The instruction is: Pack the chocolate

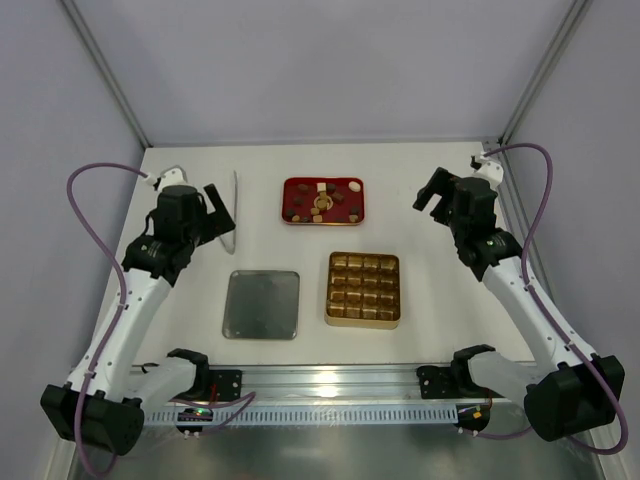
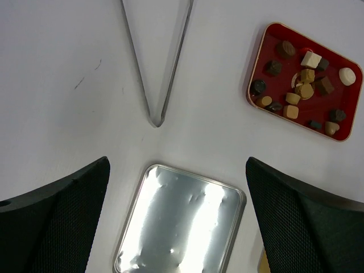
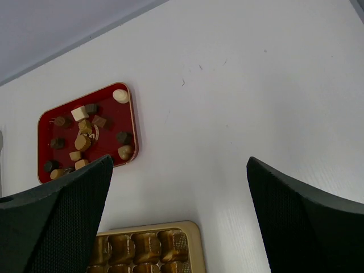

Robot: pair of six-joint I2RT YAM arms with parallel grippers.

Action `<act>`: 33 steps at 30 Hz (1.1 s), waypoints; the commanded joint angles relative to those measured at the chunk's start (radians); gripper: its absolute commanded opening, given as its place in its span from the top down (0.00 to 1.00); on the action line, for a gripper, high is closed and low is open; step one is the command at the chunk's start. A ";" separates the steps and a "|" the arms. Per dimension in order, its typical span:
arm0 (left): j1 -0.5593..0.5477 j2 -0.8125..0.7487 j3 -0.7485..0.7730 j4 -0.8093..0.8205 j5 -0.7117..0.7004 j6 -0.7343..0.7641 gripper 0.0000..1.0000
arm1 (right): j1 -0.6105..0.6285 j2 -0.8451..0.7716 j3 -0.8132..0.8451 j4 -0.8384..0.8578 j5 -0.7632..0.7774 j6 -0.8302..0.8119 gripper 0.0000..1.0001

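The chocolate (image 1: 322, 202), several small dark brown, light brown and white pieces, lies in a red tray (image 1: 290, 185) at the back middle. It also shows in the left wrist view (image 2: 307, 75) and the right wrist view (image 3: 83, 141). A gold tray (image 1: 363, 318) with a grid of square compartments sits in front of it, and its compartments show only gold. My left gripper (image 1: 217, 207) is open and empty, high above the table left of the red tray. My right gripper (image 1: 430, 195) is open and empty, to its right.
Metal tongs (image 1: 234, 215) lie beside my left gripper, their tip showing in the left wrist view (image 2: 155, 120). A flat silver lid (image 1: 261, 304) lies left of the gold tray, in front of my left gripper (image 2: 177, 216). The gold tray's corner (image 3: 193, 227) shows in the right wrist view.
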 commanded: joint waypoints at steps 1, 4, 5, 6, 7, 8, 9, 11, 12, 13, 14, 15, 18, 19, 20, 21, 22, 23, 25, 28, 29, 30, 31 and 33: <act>0.002 0.013 -0.013 0.033 -0.029 0.019 0.00 | 0.000 -0.022 0.011 0.026 -0.002 -0.011 0.00; 0.002 0.036 -0.019 0.046 -0.049 0.021 0.00 | -0.002 -0.019 0.019 0.015 -0.015 -0.017 0.00; 0.004 0.062 -0.016 0.046 -0.075 0.018 0.00 | 0.000 -0.019 0.017 0.014 -0.024 -0.018 0.00; 0.004 0.074 -0.015 0.047 -0.086 0.018 0.00 | 0.000 -0.019 0.017 0.017 -0.030 -0.020 0.00; 0.002 0.085 -0.015 0.055 -0.101 0.019 0.00 | 0.000 -0.017 0.020 0.017 -0.038 -0.023 0.00; 0.004 0.115 -0.015 0.076 -0.127 0.019 0.00 | 0.000 -0.016 0.022 0.014 -0.044 -0.026 0.00; 0.010 0.134 -0.015 0.093 -0.129 0.019 0.00 | 0.000 -0.010 0.023 0.012 -0.064 -0.028 0.00; 0.031 0.210 0.011 0.113 -0.100 0.022 0.00 | -0.002 0.003 0.034 0.000 -0.084 -0.034 0.00; 0.046 0.243 0.020 0.121 -0.086 0.028 0.00 | -0.002 0.016 0.038 -0.006 -0.107 -0.035 0.00; 0.056 0.270 0.033 0.122 -0.081 0.033 0.00 | 0.000 0.023 0.046 -0.015 -0.114 -0.035 0.00; 0.066 0.298 0.045 0.135 -0.067 0.044 0.00 | -0.002 0.026 0.049 -0.022 -0.122 -0.037 0.00; 0.094 0.359 0.066 0.142 -0.029 0.048 0.00 | 0.000 0.027 0.049 -0.023 -0.140 -0.037 0.00; 0.137 0.459 0.111 0.155 0.000 0.060 0.00 | -0.002 0.018 0.032 -0.012 -0.171 -0.032 0.00; 0.143 0.522 0.134 0.168 0.023 0.068 0.00 | 0.000 0.012 0.025 -0.008 -0.185 -0.029 0.00; 0.148 0.551 0.146 0.184 0.035 0.079 0.00 | 0.000 0.006 0.019 -0.002 -0.191 -0.028 0.00; 0.149 0.580 0.161 0.194 0.042 0.099 0.00 | 0.000 0.001 0.012 0.006 -0.199 -0.028 0.00; 0.149 0.646 0.200 0.205 0.049 0.106 0.00 | 0.000 -0.003 0.006 0.020 -0.205 -0.028 0.00; 0.149 0.675 0.220 0.208 0.081 0.111 0.00 | 0.000 -0.008 0.002 0.020 -0.208 -0.028 0.00; 0.149 0.759 0.267 0.210 0.098 0.113 0.00 | 0.000 -0.009 0.008 0.014 -0.210 -0.031 0.00; 0.149 0.823 0.295 0.213 0.083 0.111 0.00 | -0.002 -0.011 0.014 0.005 -0.202 -0.035 0.00; 0.149 0.856 0.306 0.214 0.065 0.113 0.00 | 0.000 -0.013 0.011 0.005 -0.202 -0.035 0.00; 0.149 0.870 0.310 0.213 0.057 0.113 0.00 | 0.000 -0.016 0.011 0.003 -0.203 -0.037 0.00; 0.149 0.886 0.315 0.216 0.052 0.119 0.00 | 0.000 -0.014 0.009 0.003 -0.205 -0.035 0.00; 0.151 0.918 0.326 0.219 0.048 0.128 0.00 | 0.000 -0.014 0.006 0.004 -0.210 -0.037 0.00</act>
